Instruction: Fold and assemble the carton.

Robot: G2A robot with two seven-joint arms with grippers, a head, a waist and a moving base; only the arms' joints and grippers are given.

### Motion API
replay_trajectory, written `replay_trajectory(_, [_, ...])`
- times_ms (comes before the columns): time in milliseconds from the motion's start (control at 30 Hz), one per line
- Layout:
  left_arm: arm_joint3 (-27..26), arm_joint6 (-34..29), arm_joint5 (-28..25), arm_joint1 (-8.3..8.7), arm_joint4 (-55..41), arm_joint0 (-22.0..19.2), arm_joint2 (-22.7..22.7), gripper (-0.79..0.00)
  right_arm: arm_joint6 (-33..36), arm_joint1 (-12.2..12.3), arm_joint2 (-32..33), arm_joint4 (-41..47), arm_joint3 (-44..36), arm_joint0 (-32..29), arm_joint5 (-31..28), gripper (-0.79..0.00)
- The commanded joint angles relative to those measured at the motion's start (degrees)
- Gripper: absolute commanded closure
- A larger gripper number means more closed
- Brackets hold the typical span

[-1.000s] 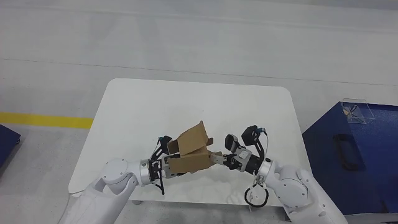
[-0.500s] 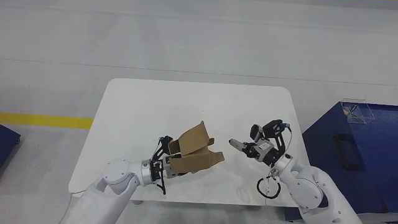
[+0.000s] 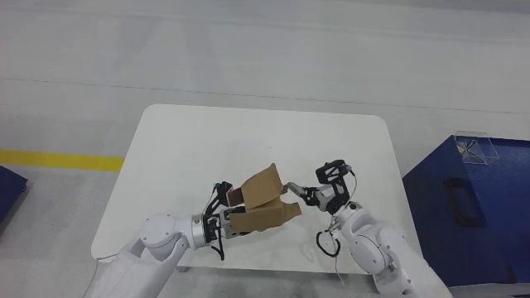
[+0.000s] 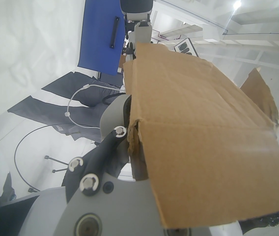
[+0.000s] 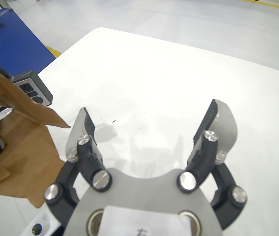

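Note:
A brown cardboard carton (image 3: 261,199), partly folded with flaps standing open, is held well above the white table (image 3: 248,132) near its front edge. My left gripper (image 3: 227,217) is shut on the carton's near side. In the left wrist view a grey finger (image 4: 116,124) presses against the carton (image 4: 198,128), and the other finger is hidden behind the board. My right gripper (image 3: 296,190) is open, right beside the carton's right flap. In the right wrist view the gripper (image 5: 149,116) holds nothing, and a flap corner of the carton (image 5: 19,136) almost touches one finger (image 5: 86,121).
A blue cabinet (image 3: 472,207) stands off the table's right side with a clear plastic box (image 3: 476,145) on top. The back half of the table is bare white surface. A cable loop (image 3: 327,242) hangs from the right arm.
The right gripper first drew away to the right, then came back left and now sits against the carton's right flap. The carton has dipped slightly in the left gripper.

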Motion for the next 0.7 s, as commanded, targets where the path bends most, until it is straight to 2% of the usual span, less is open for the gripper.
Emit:
replay_trajectory(0, [0.07, -0.05, 0.01, 0.00, 0.05, 0.02, -0.11, 0.000, 0.16, -0.18, -0.85, -0.82, -0.39, 0.27, -0.19, -0.785])
replay_trajectory(367, [0.53, -0.48, -0.04, 0.06, 0.07, 0.40, -0.91, 0.000, 0.64, -0.68, -3.68, -10.38, -6.12, -2.52, 3.27, -0.785])
replay_trajectory(667, [0.23, -0.94, 0.97, 0.20, 0.62, 0.69, -1.45, 0.000, 1.85, -1.64, -6.79, -14.15, -6.89, -1.61, 5.02, -0.785])
